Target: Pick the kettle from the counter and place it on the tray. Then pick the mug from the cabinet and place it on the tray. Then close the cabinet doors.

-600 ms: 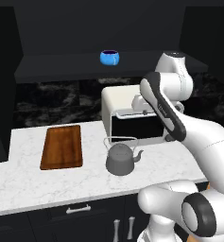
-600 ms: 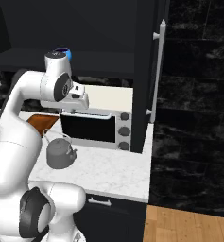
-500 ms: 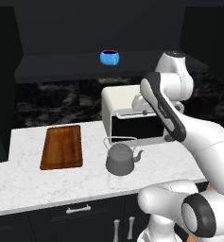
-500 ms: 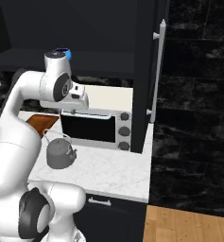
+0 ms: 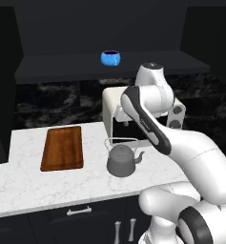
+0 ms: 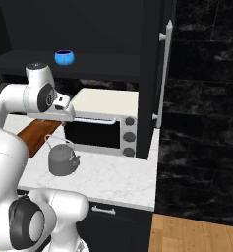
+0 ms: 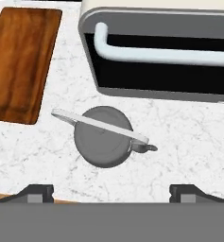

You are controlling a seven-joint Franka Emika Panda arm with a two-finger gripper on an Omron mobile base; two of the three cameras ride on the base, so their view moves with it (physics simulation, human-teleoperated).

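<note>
On the counter (image 7: pixel 189 137), the kettle (image 7: pixel 103 137) points its spout to 3 o'clock; its handle runs from 10 toward 4. Gripper (image 7: pixel 111 191) fingers spread apart.

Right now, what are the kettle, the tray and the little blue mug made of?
The kettle looks like dull dark grey metal, with a thin pale wire handle. The tray looks like brown wood, since streaky grain shows on it. The mug is shiny bright blue, maybe glazed ceramic, though it is too small to be sure.
</note>
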